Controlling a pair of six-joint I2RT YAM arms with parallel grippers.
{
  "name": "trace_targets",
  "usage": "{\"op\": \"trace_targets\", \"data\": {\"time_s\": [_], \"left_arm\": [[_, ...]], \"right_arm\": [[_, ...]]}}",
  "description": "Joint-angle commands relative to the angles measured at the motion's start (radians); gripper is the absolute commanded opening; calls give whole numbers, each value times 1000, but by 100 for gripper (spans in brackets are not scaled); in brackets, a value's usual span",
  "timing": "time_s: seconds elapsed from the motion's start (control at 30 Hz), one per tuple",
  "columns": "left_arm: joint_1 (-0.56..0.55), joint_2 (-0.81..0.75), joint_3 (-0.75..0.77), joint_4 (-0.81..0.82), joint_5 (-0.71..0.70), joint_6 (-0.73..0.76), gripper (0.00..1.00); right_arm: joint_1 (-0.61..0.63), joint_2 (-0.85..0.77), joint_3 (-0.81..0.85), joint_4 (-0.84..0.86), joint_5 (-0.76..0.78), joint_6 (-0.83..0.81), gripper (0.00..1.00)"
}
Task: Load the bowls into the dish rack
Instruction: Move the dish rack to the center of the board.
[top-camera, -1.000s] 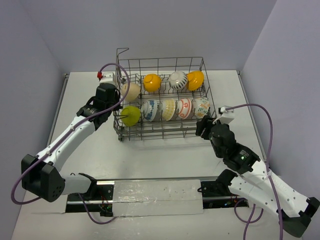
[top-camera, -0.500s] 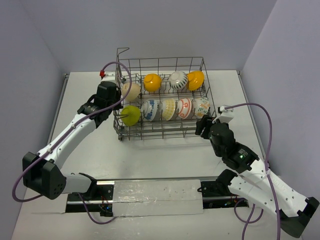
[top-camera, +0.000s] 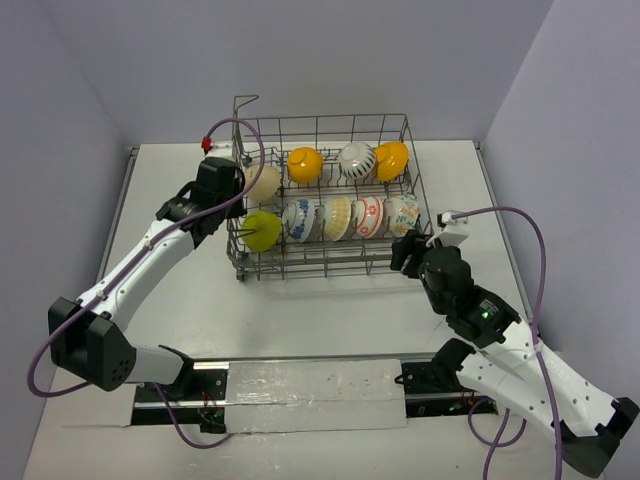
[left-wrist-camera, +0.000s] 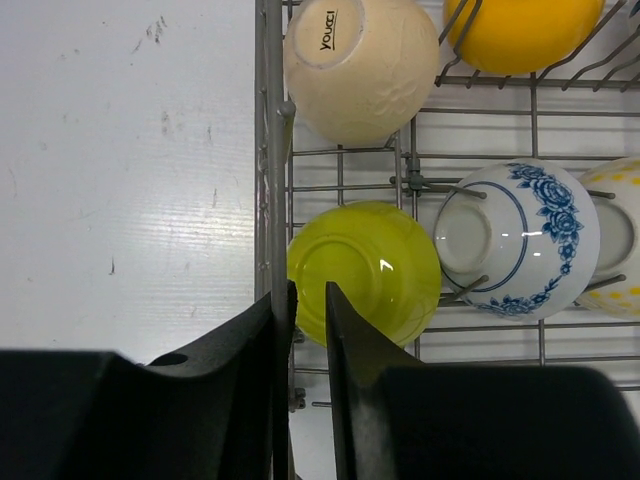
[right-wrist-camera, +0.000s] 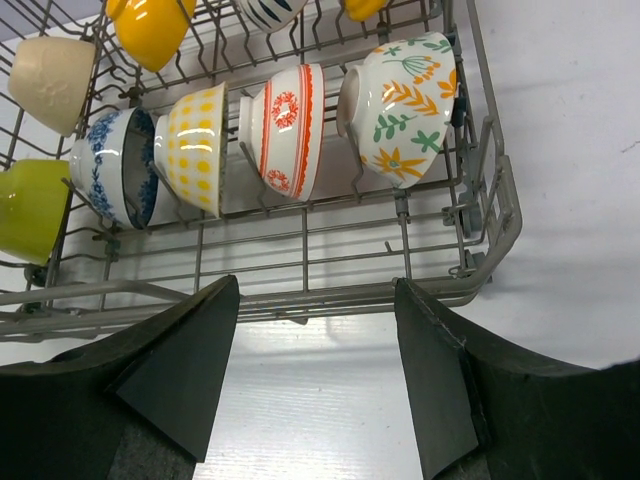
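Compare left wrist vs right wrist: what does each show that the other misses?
Left wrist only: the left gripper, its fingers a narrow gap apart by the dish rack left wall, and printed lettering on the base of the tan bowl.
Right wrist only: the right gripper, fingers wide apart, the red-and-white bowl, the floral bowl beside it, and the rack's right end.
Both: the rack, the lime green bowl, the blue-patterned bowl, the tan bowl, one orange-yellow bowl, and the yellow-dotted bowl, only an edge in the left wrist.
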Motion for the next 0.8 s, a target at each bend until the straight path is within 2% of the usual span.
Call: {"op": "trace_targets", "data": {"time_s": [0.0,0.63,0.77], "left_arm": [[3,43,-16,-304,-136,149,30],[2,28,43,-384,-179,110,35],[2,14,34,-361,-170,110,41]], "right_arm": [[-9,-12,-14,38,-1,-10,71],[-9,-46,-29,40,-16,0,72],[-9,-46,-29,38,-18,0,72]]}}
